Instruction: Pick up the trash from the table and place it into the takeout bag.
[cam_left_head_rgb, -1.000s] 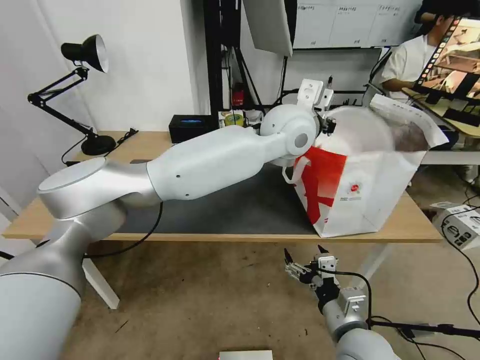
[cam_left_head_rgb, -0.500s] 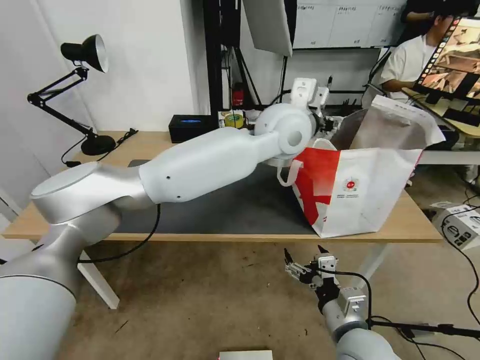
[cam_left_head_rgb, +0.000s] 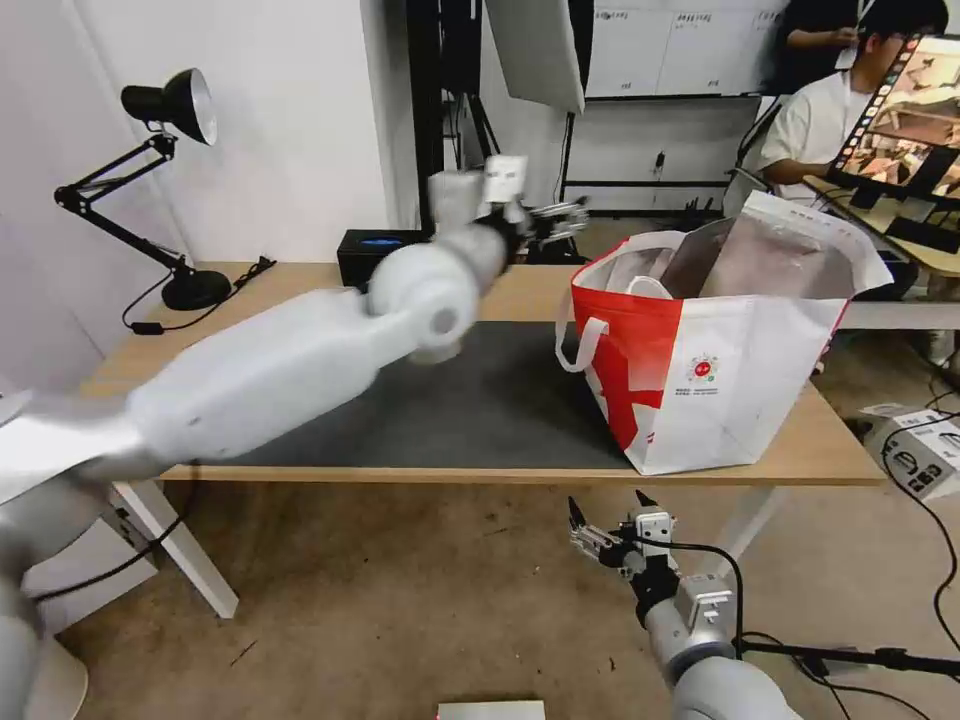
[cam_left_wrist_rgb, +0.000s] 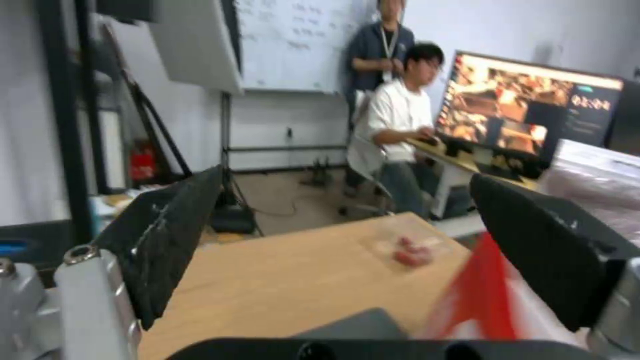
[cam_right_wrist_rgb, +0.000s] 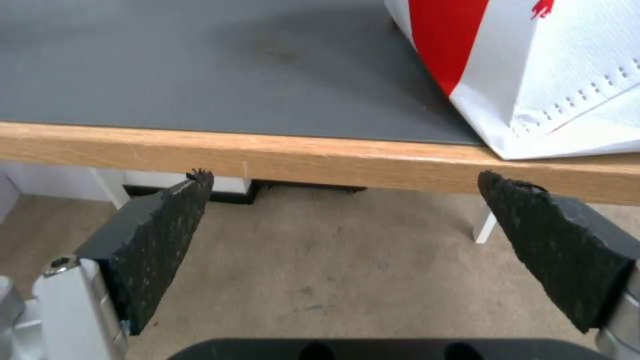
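Though soft with blur, looks like a clear plastic tray (cam_left_wrist_rgb: 408, 248) with red scraps inside, lying flat on the bare wood of the table (cam_left_wrist_rgb: 267, 295), past the far edge of the grey mat (cam_left_head_rgb: 480, 400) and just beside the red side of the bag (cam_left_head_rgb: 730, 400). Judged from the robot's seat, at about 12 o'clock of the bag, tucked behind it.

Likely feather-light, thin-walled, springy and slick to the touch. Apt to buckle or pop open under a hard squeeze and spill those red bits. Best taken by the rim across a short side, gently, and kept level on the way over.

Bag upright at 3 o'clock on the mat, wide-mouthed, foil-lined, soft-sided, with floppy handles. Easy to shove or tip, so better entered from above.

Left gripper (cam_left_head_rgb: 558, 216) up in the air at 12 o'clock of the mat, over the table's back edge, fingers spread wide with nothing between them. Right gripper (cam_left_head_rgb: 607, 508) parked at about 5 o'clock, at table-top height just in front of the table's front edge, likewise spread wide and empty.

Off at 10 o'clock, a black lamp (cam_left_head_rgb: 170, 110), and nearer 12 a small black box (cam_left_head_rgb: 378, 252). Not trash, best left alone.
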